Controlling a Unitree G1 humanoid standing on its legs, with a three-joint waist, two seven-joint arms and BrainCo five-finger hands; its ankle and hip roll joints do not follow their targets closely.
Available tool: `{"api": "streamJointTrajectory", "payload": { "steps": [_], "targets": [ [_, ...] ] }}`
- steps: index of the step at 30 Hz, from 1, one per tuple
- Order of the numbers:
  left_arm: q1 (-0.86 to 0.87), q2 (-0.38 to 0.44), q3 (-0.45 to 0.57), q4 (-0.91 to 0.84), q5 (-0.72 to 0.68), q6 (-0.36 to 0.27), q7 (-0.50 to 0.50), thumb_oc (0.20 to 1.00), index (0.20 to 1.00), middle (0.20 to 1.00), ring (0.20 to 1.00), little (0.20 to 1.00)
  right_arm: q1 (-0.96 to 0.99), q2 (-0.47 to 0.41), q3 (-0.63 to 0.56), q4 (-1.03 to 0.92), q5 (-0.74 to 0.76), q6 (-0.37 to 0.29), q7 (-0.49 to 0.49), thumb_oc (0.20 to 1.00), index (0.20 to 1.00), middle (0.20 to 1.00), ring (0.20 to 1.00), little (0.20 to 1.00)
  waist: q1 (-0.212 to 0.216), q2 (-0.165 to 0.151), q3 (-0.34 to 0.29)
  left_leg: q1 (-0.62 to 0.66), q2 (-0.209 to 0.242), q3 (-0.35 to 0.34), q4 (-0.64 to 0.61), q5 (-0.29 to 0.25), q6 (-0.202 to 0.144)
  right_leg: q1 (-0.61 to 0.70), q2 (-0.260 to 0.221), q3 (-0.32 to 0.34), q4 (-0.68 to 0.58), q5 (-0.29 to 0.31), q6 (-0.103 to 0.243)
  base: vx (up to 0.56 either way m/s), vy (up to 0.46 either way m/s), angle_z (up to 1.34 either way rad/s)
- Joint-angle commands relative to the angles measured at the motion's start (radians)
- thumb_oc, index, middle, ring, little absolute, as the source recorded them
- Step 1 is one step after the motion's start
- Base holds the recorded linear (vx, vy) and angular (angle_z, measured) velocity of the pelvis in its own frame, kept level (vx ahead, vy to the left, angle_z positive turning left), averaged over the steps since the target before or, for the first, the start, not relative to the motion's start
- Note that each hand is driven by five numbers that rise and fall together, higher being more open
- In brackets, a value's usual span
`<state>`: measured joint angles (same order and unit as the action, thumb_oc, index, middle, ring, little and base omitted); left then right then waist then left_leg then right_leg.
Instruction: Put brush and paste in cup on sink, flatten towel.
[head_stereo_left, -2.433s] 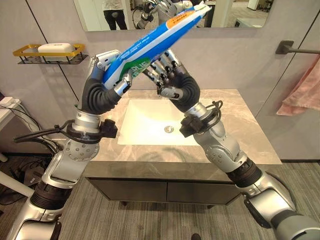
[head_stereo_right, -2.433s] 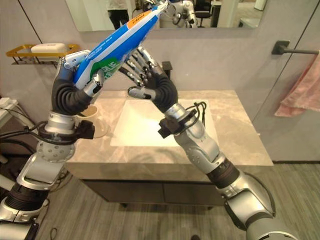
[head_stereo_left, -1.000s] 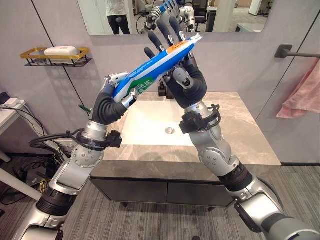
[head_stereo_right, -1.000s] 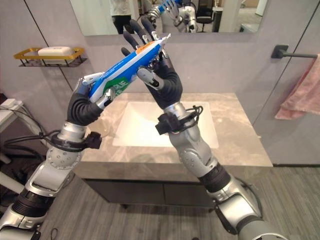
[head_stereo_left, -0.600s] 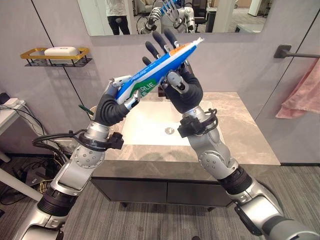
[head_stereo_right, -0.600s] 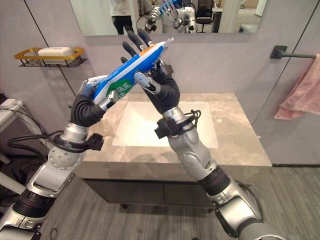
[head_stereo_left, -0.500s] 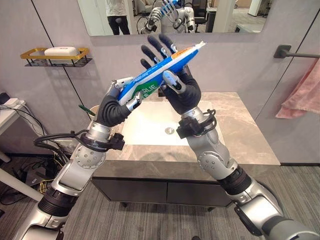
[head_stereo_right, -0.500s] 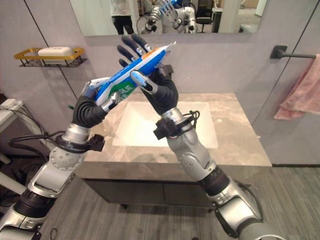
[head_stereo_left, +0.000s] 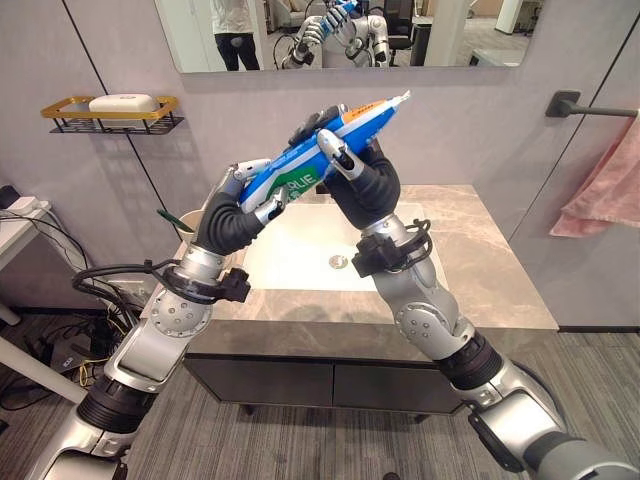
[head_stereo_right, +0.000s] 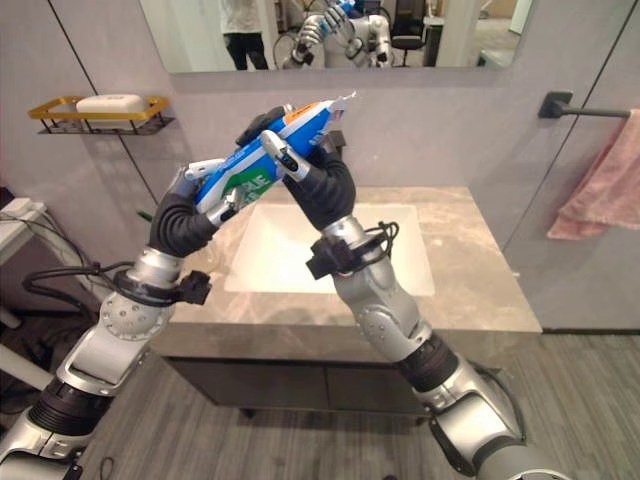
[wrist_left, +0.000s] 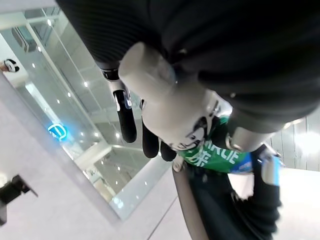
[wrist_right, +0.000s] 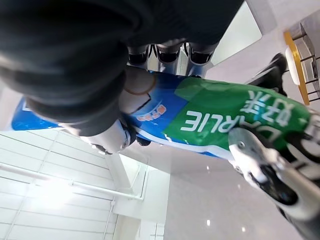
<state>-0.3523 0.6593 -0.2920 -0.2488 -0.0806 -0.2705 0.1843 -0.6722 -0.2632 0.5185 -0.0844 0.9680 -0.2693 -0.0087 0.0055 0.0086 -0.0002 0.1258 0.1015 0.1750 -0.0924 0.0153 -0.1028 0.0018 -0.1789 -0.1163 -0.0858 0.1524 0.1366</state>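
A blue and green toothpaste tube (head_stereo_left: 372, 111) is held high above the sink basin (head_stereo_left: 300, 250), slanting up to the right. My left hand (head_stereo_left: 232, 208) is shut on its lower, green end (wrist_left: 210, 155). My right hand (head_stereo_left: 365, 185) has its fingers and thumb curled round the tube's middle (wrist_right: 210, 117). A beige cup (head_stereo_left: 187, 222) stands on the counter left of the basin, partly behind my left arm, with a green toothbrush handle (head_stereo_left: 165, 213) sticking out. A pink towel (head_stereo_left: 605, 185) hangs bunched at the far right.
The grey stone counter (head_stereo_left: 480, 270) runs right of the basin. A towel bar (head_stereo_left: 590, 103) is on the right wall. A gold wire shelf (head_stereo_left: 105, 108) with white soap hangs at upper left. A mirror (head_stereo_left: 450, 30) spans the wall above; a person is reflected in it.
My right hand's fingers, straight behind the tube before, have curled round it. The tube has sunk a little and lies flatter, with my left hand still shut on its lower end.
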Motion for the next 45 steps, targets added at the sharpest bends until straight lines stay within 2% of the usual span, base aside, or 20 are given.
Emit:
{"api": "streamJointTrajectory", "payload": {
  "steps": [1,2,3,5,6,15,25,29,31,35,36,40,41,45],
  "targets": [
    [-0.079,0.047,0.033,-0.005,-0.057,-0.021,0.029,0.2,0.2,0.2,0.2,0.2,-0.029,0.056,-0.025,-0.016,0.016,-0.025,0.016,0.2,0.2,0.2,0.2,0.2,0.003,-0.058,-0.023,-0.002,0.031,0.011,0.005,-0.017,0.0,0.001,-0.11,0.062,0.002,0.03,0.062,0.0,0.0,0.0],
    [-0.075,0.044,0.035,-0.008,-0.06,-0.021,0.029,0.2,0.2,0.2,0.2,0.2,-0.029,0.06,-0.028,-0.014,0.014,-0.028,0.015,0.2,0.2,0.2,0.2,0.2,0.005,-0.057,-0.023,-0.002,0.031,0.01,0.005,-0.018,0.0,0.001,-0.11,0.062,0.003,0.03,0.062,0.0,0.0,0.0],
    [-0.06,0.037,0.042,-0.018,-0.076,-0.025,0.024,0.282,0.282,0.282,0.282,0.282,-0.027,0.064,-0.032,-0.012,0.016,-0.033,0.014,0.2,0.2,0.2,0.2,0.2,0.006,-0.057,-0.023,-0.005,0.032,0.008,0.005,-0.017,0.001,0.0,-0.11,0.061,0.003,0.03,0.061,0.0,0.0,0.0],
    [-0.047,0.034,0.047,-0.023,-0.08,-0.026,0.025,0.793,0.793,0.793,0.793,0.793,-0.024,0.066,-0.034,-0.013,0.014,-0.036,0.013,0.2,0.2,0.2,0.2,0.2,0.008,-0.057,-0.024,-0.006,0.032,0.007,0.005,-0.017,0.001,0.0,-0.11,0.061,0.002,0.029,0.061,0.0,0.0,0.0],
    [-0.027,0.025,0.058,-0.033,-0.087,-0.024,0.028,1.0,1.0,1.0,1.0,1.0,-0.022,0.07,-0.042,-0.014,0.005,-0.042,0.006,0.2,0.2,0.2,0.2,0.2,0.011,-0.057,-0.023,-0.009,0.031,0.004,0.005,-0.017,0.001,0.0,-0.11,0.06,0.002,0.029,0.061,0.0,0.0,0.0],
    [0.081,-0.028,0.097,-0.035,-0.127,-0.014,0.056,1.0,1.0,1.0,1.0,1.0,-0.026,0.108,-0.087,0.026,-0.01,-0.082,-0.05,0.2,0.2,0.2,0.2,0.2,0.038,-0.055,-0.014,-0.02,0.03,-0.009,0.005,-0.012,0.003,0.006,-0.111,0.041,0.001,0.027,0.059,0.0,0.0,0.0],
    [0.263,-0.011,0.168,-0.006,-0.15,-0.02,0.027,1.0,1.0,1.0,1.0,1.0,-0.061,0.11,-0.174,0.106,-0.044,-0.131,-0.098,0.2,0.2,0.2,0.2,0.2,0.092,-0.063,0.004,-0.036,0.029,-0.033,0.005,-0.005,0.005,0.01,-0.111,0.022,-0.001,0.025,0.058,0.0,0.0,0.07],
    [0.388,-0.02,0.194,-0.009,-0.222,-0.022,-0.014,1.0,1.0,1.0,1.0,1.0,-0.063,0.087,-0.212,0.114,-0.083,-0.134,-0.121,0.2,0.2,0.2,0.2,0.2,0.117,-0.068,0.013,-0.045,0.025,-0.049,0.005,-0.002,0.009,0.013,-0.113,0.012,-0.001,0.024,0.06,0.0,0.0,0.06],
    [0.457,-0.014,0.19,-0.013,-0.266,-0.017,-0.059,1.0,1.0,1.0,1.0,1.0,-0.082,0.068,-0.24,0.134,-0.11,-0.138,-0.138,0.2,0.2,0.2,0.2,0.2,0.143,-0.072,0.02,-0.05,0.023,-0.06,0.005,-0.001,0.012,0.018,-0.116,0.001,-0.001,0.024,0.062,0.0,0.003,0.26],
    [0.484,0.026,0.156,0.01,-0.255,-0.007,-0.101,1.0,1.0,1.0,1.0,1.0,-0.127,0.046,-0.264,0.182,-0.129,-0.146,-0.159,0.2,0.2,0.2,0.2,0.2,0.165,-0.078,0.025,-0.056,0.019,-0.075,0.005,0.001,0.015,0.025,-0.118,-0.011,-0.001,0.022,0.063,0.0,0.007,0.13],
    [0.495,0.087,0.121,0.039,-0.247,-0.002,-0.143,1.0,1.0,1.0,1.0,1.0,-0.182,0.021,-0.273,0.242,-0.144,-0.151,-0.181,0.2,0.2,0.2,0.2,0.2,0.184,-0.083,0.025,-0.063,0.016,-0.087,0.005,0.002,0.015,0.031,-0.12,-0.026,0.0,0.021,0.063,0.0,0.007,0.22],
    [0.501,0.134,0.107,0.078,-0.23,-0.001,-0.162,1.0,1.0,1.0,1.0,1.0,-0.226,0.003,-0.272,0.292,-0.149,-0.152,-0.192,0.2,0.2,0.2,0.2,0.2,0.2,-0.086,0.029,-0.068,0.015,-0.1,0.005,0.005,0.014,0.037,-0.121,-0.039,0.002,0.02,0.063,0.0,0.006,0.15],
    [0.504,0.178,0.099,0.104,-0.217,0.002,-0.174,1.0,1.0,1.0,1.0,1.0,-0.267,-0.02,-0.271,0.327,-0.169,-0.149,-0.21,0.2,0.2,0.2,0.2,0.2,0.211,-0.087,0.034,-0.074,0.014,-0.113,0.005,0.007,0.013,0.041,-0.121,-0.051,0.005,0.018,0.063,0.0,0.004,0.21],
    [0.519,0.208,0.112,0.154,-0.235,0.009,-0.176,1.0,1.0,1.0,1.0,1.0,-0.323,-0.041,-0.281,0.387,-0.192,-0.148,-0.234,0.2,0.2,0.2,0.2,0.2,0.228,-0.09,0.04,-0.082,0.014,-0.136,0.005,0.013,0.013,0.051,-0.121,-0.076,0.009,0.014,0.064,-0.01,-0.002,0.23]
  ]
}}
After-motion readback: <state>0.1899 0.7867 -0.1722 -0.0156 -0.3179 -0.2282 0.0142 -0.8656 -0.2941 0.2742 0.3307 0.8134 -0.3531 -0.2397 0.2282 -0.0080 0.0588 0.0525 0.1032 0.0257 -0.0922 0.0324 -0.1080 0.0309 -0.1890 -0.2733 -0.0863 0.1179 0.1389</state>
